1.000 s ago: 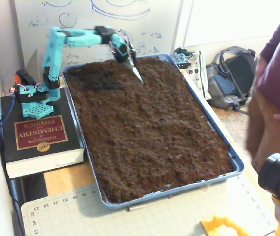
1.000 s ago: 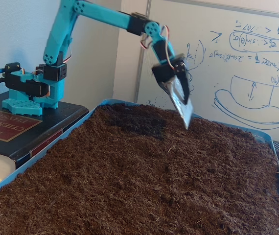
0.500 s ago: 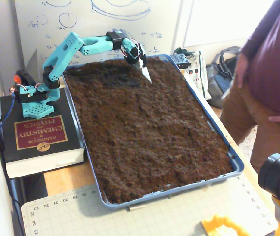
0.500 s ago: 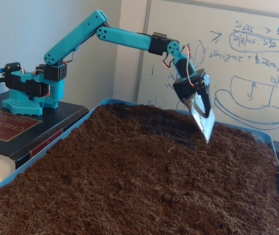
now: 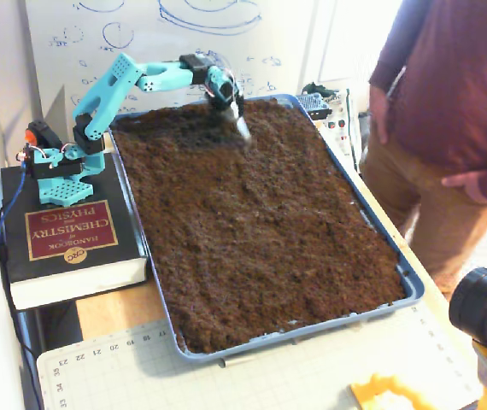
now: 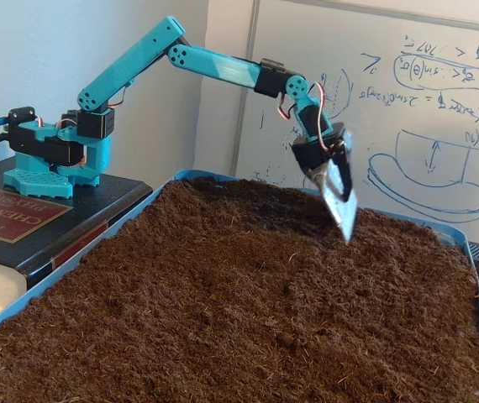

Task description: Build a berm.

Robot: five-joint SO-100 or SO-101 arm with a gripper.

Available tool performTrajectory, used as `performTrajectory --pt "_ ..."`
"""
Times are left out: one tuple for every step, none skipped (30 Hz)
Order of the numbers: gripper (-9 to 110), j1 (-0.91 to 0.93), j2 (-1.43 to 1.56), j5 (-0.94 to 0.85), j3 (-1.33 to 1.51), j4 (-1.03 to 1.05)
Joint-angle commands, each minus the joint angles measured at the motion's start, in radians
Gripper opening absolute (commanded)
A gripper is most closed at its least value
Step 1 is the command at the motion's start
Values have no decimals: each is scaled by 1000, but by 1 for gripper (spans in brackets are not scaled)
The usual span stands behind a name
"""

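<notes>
Fingers [image 6: 343, 220] look like a single grey blade w/ tip just above the soil [image 6: 248, 311]; open or closed, can't tell. In the other fixed view they [image 5: 242, 128] hang over the tray's far end. Blue tray [image 5: 410, 282] on the desk [image 5: 120, 312] is filled w/ dark soil [image 5: 252, 222], roughly flat; no clear berm seen. Arm base sits on a book [image 5: 64, 235].

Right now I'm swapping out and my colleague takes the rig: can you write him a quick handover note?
Tool: a flat metal blade at the arm's end, hanging blade-down over the far end of the tray, tip at or just above the soil; contact unclear.
Soil: fills the blue tray, roughly level.
Done: no berm visible.
Left: pile soil into one long ridge.
Note: a person stands beside the tray.
</notes>
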Motion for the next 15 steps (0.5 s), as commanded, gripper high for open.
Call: performTrajectory --pt "0 5 117 3 -115 -115" --pt "0 12 115 -5 -114 -138" --pt "0 21 110 -6 -114 -160" --pt "0 31 95 -8 -114 -179" --pt "0 43 71 -8 -118 -196" --pt "0 55 37 -8 -133 -210" --pt "0 71 5 -11 -138 -229" --pt "0 83 -23 -12 -149 -252" --pt "0 95 -51 -15 -166 -272" --pt "0 106 -74 -29 -184 -282" --pt "0 114 -87 -51 -190 -291" --pt "0 120 -98 -78 -196 -291" --pt "0 127 -109 -107 -201 -291" --pt "0 137 -117 -140 -199 -291" --pt "0 144 -129 -167 -196 -291"
